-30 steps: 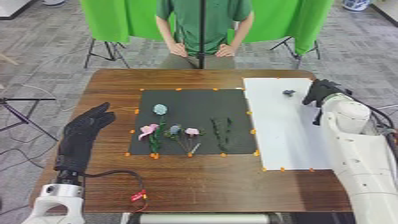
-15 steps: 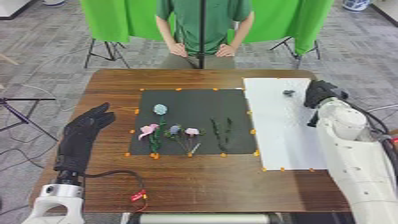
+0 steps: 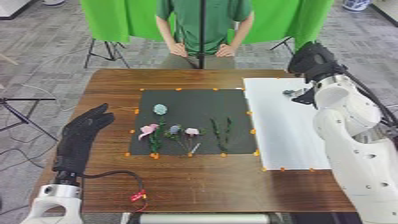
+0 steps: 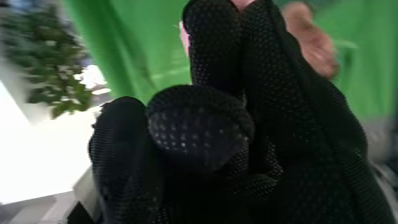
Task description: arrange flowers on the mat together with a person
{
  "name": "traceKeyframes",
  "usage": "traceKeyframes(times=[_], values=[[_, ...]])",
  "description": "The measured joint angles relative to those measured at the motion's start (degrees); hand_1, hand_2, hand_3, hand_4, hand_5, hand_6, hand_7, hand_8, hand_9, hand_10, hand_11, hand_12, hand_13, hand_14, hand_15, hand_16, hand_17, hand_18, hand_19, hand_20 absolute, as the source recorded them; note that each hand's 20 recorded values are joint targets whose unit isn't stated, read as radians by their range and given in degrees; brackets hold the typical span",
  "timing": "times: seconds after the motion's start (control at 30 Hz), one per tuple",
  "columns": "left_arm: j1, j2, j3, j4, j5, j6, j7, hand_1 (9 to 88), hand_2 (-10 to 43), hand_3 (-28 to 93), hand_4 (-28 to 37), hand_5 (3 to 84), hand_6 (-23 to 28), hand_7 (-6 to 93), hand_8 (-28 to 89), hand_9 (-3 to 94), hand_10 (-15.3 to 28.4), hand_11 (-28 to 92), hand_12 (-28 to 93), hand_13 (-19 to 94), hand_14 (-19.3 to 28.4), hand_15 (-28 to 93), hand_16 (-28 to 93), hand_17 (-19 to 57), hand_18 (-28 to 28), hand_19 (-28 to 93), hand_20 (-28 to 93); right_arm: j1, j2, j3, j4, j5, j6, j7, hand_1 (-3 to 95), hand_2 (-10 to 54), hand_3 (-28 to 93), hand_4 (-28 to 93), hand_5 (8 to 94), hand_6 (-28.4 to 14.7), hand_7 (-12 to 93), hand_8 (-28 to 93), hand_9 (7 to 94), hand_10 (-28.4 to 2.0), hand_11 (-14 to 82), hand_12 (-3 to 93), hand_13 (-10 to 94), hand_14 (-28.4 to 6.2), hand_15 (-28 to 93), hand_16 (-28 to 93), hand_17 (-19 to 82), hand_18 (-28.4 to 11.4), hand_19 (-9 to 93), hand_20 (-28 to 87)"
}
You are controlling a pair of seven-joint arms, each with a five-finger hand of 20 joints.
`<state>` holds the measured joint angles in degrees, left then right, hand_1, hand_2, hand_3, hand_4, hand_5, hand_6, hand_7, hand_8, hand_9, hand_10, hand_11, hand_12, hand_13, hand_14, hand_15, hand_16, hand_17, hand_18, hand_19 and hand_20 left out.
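The left hand [image 3: 82, 132] rests open over the table's left side, away from the flowers. The right hand [image 3: 315, 62] hangs over the far right corner of the white mat [image 3: 289, 130], its thumb side close to a small grey-blue flower [image 3: 289, 93]; touching or not, I cannot tell. In the right wrist view the right hand [image 4: 302, 130] has curled fingers and holds nothing visible. On the dark mat [image 3: 191, 97] lie a pale blue flower [image 3: 160, 109], a pink one [image 3: 147, 130], a purple one [image 3: 174, 129], a pale pink one [image 3: 192, 131] and green stems [image 3: 218, 131].
Orange markers [image 3: 252, 131] sit along the mats' edges. A black cable with a red connector [image 3: 139, 195] lies on the brown table [image 3: 222, 185] near the left arm. Green cloth [image 3: 302, 20] hangs beyond the far edge.
The right hand has moved from the white mat's right edge forward and to the left, to its far corner, with the forearm following. The left hand and the flowers on the dark mat have stayed put.
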<state>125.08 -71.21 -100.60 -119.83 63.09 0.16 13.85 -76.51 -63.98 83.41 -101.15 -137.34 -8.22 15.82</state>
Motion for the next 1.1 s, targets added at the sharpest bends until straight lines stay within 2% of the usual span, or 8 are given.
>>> traceKeyframes(times=[0.27, 0.53, 1.1], values=[[-0.07, 0.0, -0.29, 0.0, 0.0, 0.02, -0.2, 25.5, -4.0, 66, -18.1, 45.5, 2.8, 12.4, -6, 44.8, 12.5, 17, 15, 34, 16.9, 14, 6, 1.2, 14.5, 8, 18, -1.42, -11.87, -3.34, -2.19, -1.12, -2.58, -1.88, 65.9, -9.5, 51, -17, 84.4, 0.8, 17, 8, 93.7, -8.3, 24.3, 27.1, 94, 0.0, 63, 17, 74, -8.8, 93, 37], [-0.87, -0.15, -0.34, 0.15, 0.0, -0.07, -0.58, 25.2, -3.8, 66, -18.3, 45.5, 2.8, 12.3, -6, 44.8, 12.5, 17, 15, 34, 16.9, 14, 6, 1.2, 14.5, 8, 18, -4.21, -19.89, -6.09, 0.65, -5.37, -5.18, -2.79, 64.3, -9.5, 52, -18, 84.0, 1.2, 18, 8, 93.7, -8.1, 25.7, 28.1, 94, 0.2, 63, 17, 74, -8.9, 93, 39], [-1.1, -1.07, -0.95, 0.13, 0.16, -0.63, -0.97, 25.1, -3.8, 67, -18.5, 45.5, 2.8, 12.3, -6, 44.8, 12.7, 17, 15, 34, 16.9, 14, 6, 1.2, 14.5, 8, 18, -6.28, -20.19, -8.79, 1.92, -8.39, -9.93, -4.1, 60.1, -9.5, 51, -17, 82.3, 1.8, 17, 7, 93.7, -8.7, 28.4, 27.5, 94, 0.2, 63, 18, 74, -8.8, 93, 42]])
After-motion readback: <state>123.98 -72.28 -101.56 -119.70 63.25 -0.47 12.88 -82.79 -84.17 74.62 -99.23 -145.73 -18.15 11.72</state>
